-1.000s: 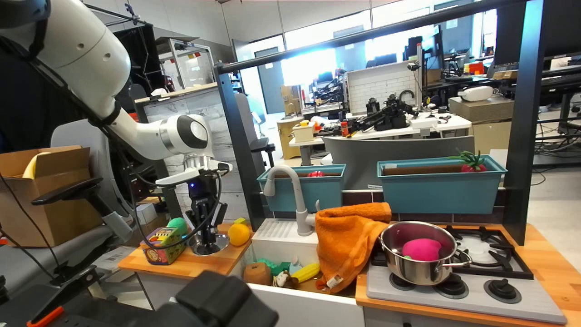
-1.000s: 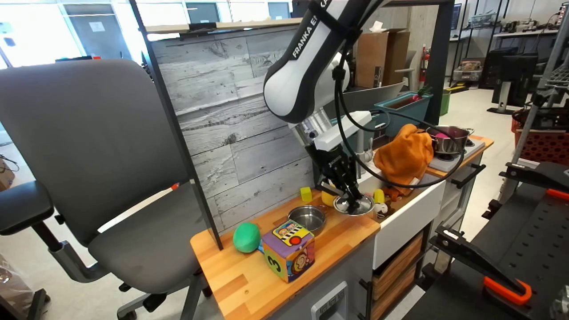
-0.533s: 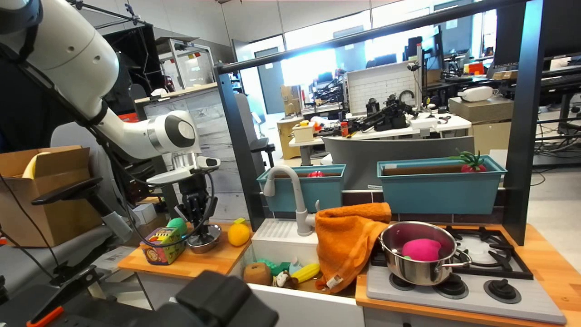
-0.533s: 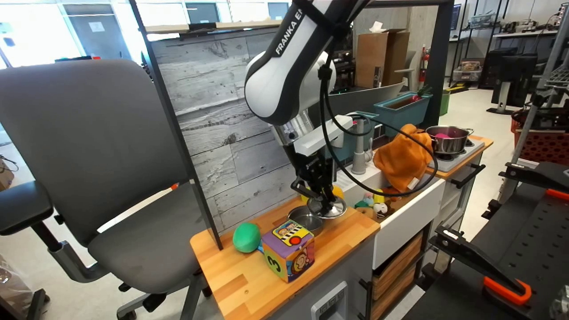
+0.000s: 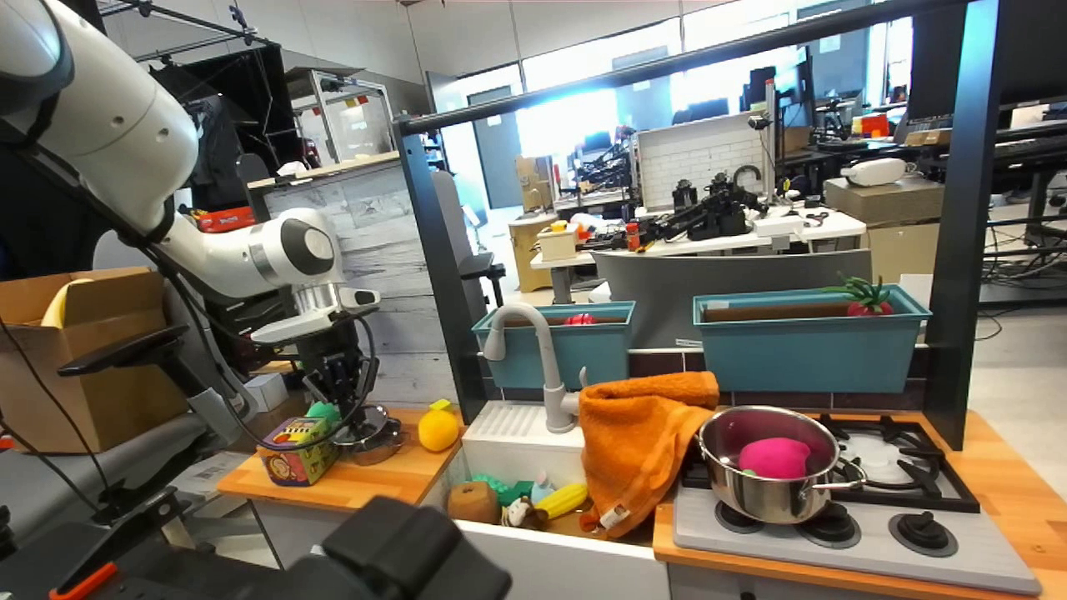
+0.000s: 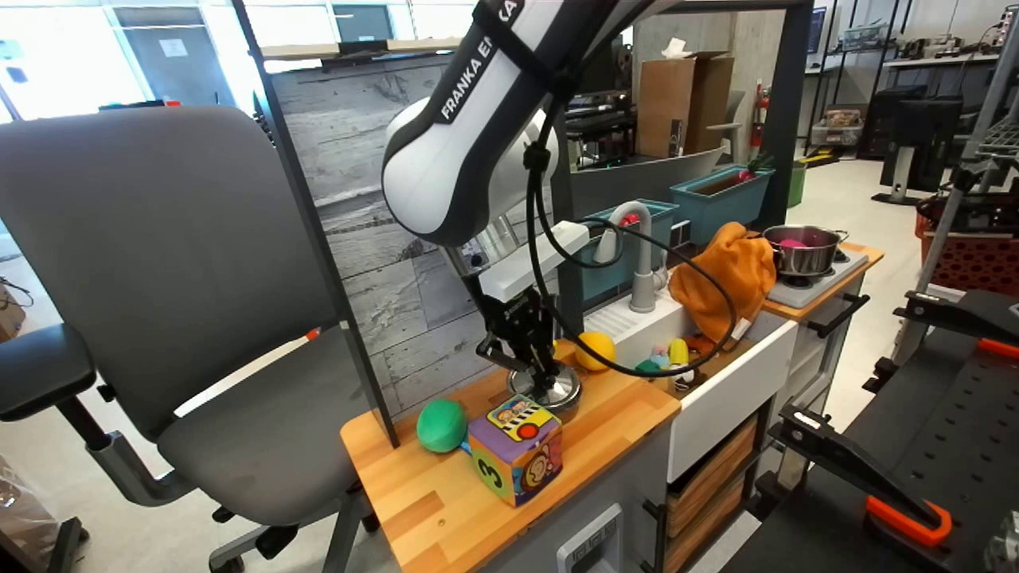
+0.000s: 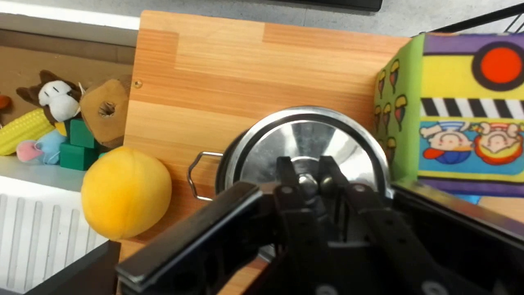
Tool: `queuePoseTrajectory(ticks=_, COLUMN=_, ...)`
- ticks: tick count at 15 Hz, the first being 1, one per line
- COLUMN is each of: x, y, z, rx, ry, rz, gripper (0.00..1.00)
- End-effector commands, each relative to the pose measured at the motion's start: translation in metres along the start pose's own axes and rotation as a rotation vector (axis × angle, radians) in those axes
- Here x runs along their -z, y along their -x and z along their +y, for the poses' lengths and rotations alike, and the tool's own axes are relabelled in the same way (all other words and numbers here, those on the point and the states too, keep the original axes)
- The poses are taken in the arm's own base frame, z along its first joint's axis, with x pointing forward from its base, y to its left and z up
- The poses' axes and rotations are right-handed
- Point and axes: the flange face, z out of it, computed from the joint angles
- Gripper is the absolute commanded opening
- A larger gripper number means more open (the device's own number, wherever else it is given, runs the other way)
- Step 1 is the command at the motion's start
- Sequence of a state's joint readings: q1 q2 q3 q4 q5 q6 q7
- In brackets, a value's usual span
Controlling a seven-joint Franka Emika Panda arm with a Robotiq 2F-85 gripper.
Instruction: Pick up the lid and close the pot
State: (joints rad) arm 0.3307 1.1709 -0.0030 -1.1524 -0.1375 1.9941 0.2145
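The gripper (image 7: pixel 306 167) reached down over the wooden surface (image 7: pixel 213 69), its jaws grasping the lid (image 7: pixel 305 137) by the knob (image 7: pixel 308 185) at its centre. Just below, on that surface, sat the small pot (image 5: pixel 379 452); in the wrist view the lid overlapped nearly all of it but lay a little to one side, leaving a strip of rim showing next to the wire handle (image 7: pixel 189 174). Whether lid and rim touched, I could not tell. A patterned toy cube (image 6: pixel 516 451) stood just beside the small pot, a green ball (image 6: pixel 442 426) next to the cube, and a round yellow plush (image 7: pixel 126 192) near the wire handle. The sink (image 5: pixel 575 571) held a toy corn cob (image 7: pixel 24 131) and a brown-and-white stuffed animal (image 7: pixel 59 96), and an orange towel (image 5: pixel 646 437) hung down into it. In both exterior views a larger pot (image 5: pixel 763 502) stood on the stove (image 5: pixel 875 554), well apart from the lid, with a pink object (image 5: pixel 775 458) inside.
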Motion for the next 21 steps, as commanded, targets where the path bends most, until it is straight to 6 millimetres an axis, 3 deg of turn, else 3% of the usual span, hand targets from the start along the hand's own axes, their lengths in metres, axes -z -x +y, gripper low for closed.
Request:
queuePoseTrajectory(ticks=1, x=0.005, y=-0.015, z=0.010, rx=-0.025, ry=0.007, rz=-0.003, gripper=0.05)
queuePoseTrajectory(ticks=14, x=-0.015, y=-0.023, z=0.029, rx=-0.055, ry=-0.002, rz=-0.115, gripper=0.05)
queuePoseTrajectory(ticks=15, x=-0.019, y=-0.022, z=0.030, rx=-0.060, ry=0.003, rz=-0.124, gripper=0.11)
queuePoseTrajectory(ticks=16, x=-0.022, y=-0.021, z=0.030, rx=-0.064, ry=0.018, rz=-0.137, gripper=0.45)
queuePoseTrajectory(ticks=17, x=-0.024, y=-0.021, z=0.030, rx=-0.067, ry=0.021, rz=-0.143, gripper=0.46)
queuePoseTrajectory(ticks=21, x=-0.027, y=-0.021, z=0.030, rx=-0.072, ry=0.025, rz=-0.154, gripper=0.74)
